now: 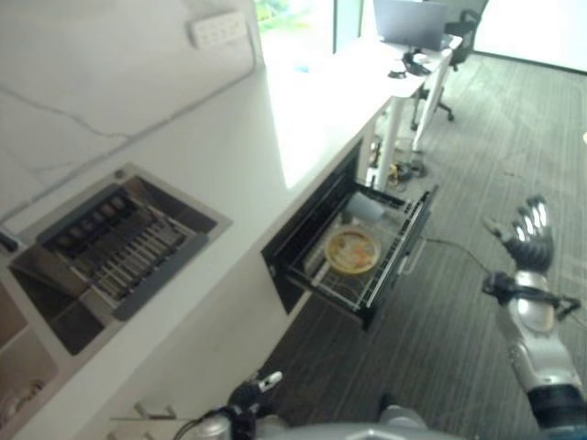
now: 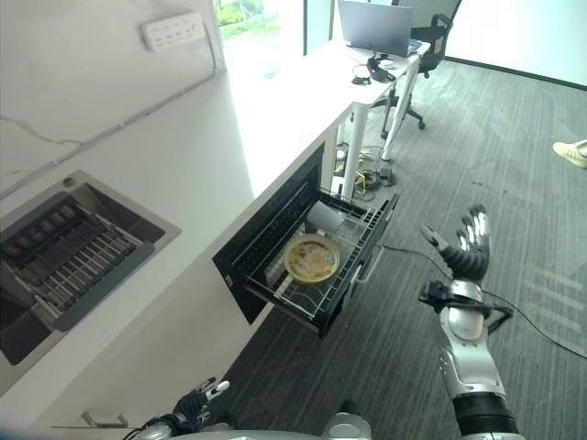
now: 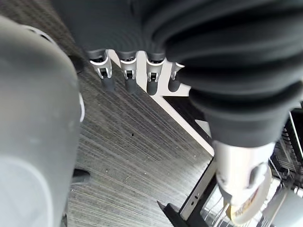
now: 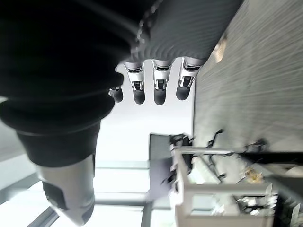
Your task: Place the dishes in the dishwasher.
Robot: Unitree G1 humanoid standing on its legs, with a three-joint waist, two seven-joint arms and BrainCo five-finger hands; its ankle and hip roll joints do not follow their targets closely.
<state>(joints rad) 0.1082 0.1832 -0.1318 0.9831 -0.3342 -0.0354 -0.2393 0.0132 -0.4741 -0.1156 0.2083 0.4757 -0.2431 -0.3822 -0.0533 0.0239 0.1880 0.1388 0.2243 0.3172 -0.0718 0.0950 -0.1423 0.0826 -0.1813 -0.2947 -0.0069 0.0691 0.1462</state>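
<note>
One dishwasher (image 2: 275, 252), built in under the white worktop (image 2: 229, 137), its drawer rack (image 2: 353, 261) pulled out over the grey floor (image 2: 514, 183). Contents of rack: one yellow patterned plate (image 2: 312, 258) lying flat near the middle; one pale cup or bowl (image 2: 324, 218) at the far end, which of the two I cannot tell. Right robot hand (image 2: 468, 246): raised over the floor, well apart from the rack and to its right, fingers spread and straight, holding nothing. Left robot hand (image 2: 200, 401): low by the cabinet front, near side of the dishwasher, well apart from the plate; fingers straight and relaxed in the left wrist view, empty. One sink (image 2: 69, 252) set in the worktop, holding a dark slatted drain rack (image 2: 64, 247).
</note>
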